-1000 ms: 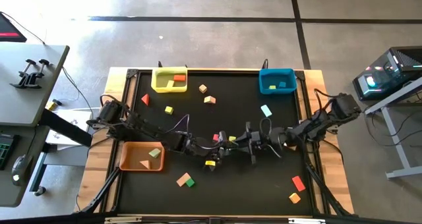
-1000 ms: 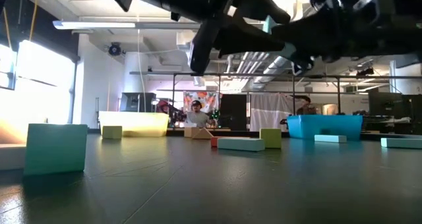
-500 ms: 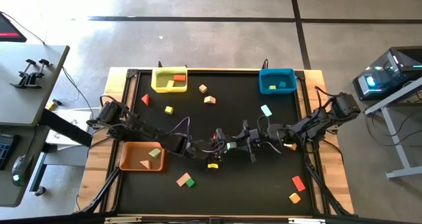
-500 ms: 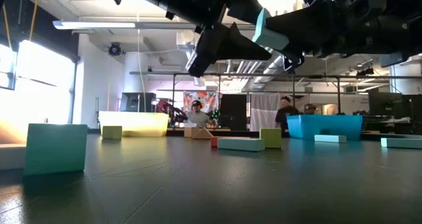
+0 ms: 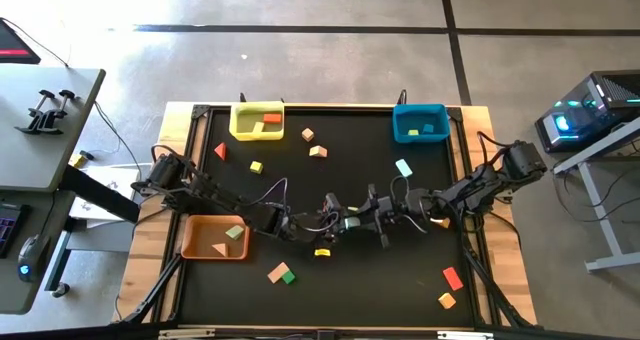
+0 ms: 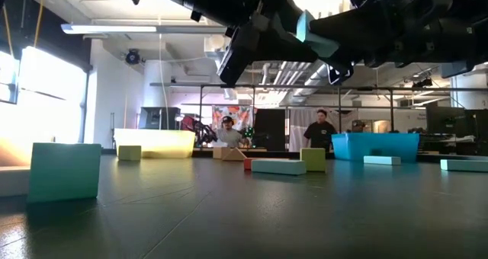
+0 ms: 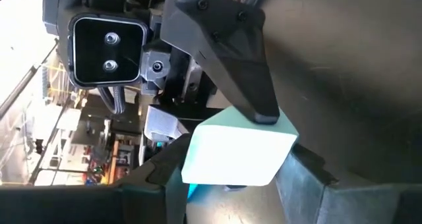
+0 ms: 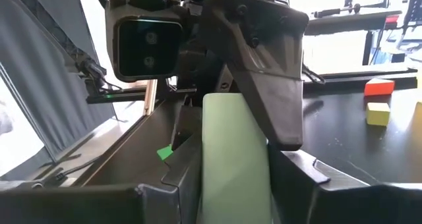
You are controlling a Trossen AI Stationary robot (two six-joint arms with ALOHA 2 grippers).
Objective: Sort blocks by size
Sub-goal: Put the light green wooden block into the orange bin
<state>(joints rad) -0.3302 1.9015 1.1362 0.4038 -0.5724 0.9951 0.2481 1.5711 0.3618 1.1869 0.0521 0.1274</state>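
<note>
Counts first: what's on the table (image 5: 380, 280)?

— Three bins: yellow bin (image 5: 236, 122), blue bin (image 5: 397, 123), orange bin (image 5: 190, 238). Two blocks in each. Ten loose blocks I can count from above, e.g. red wedge (image 5: 220, 151), red block (image 5: 453, 278) and a touching orange and green pair (image 5: 282, 274). One more, the mint block (image 7: 237, 155), is in the air. Two arms, two people in the room behind.

Anything you can't make out?

— Small orange spot (image 5: 437, 220) by the right arm; can't tell whether it is a block. Arms cover the middle of the table, so anything under them is hidden. From above the mint block is barely a speck.

Where is it exactly?

— Over the table's centre, off the surface, between both grippers, which meet there nose to nose.

Grip state?

— Right gripper (image 8: 234, 178) is partly closed with the mint block clamped between its fingers. Left gripper (image 7: 237, 184) sits around the same block; can't tell whether it is actually gripping.

Which way does it point?

— Right wrist view shows it as a bar lying lengthwise along the right gripper's reach, so the long axis seems to follow the line of the two arms, across the table. Low view shows one face tilted. Not certain beyond that.
</note>
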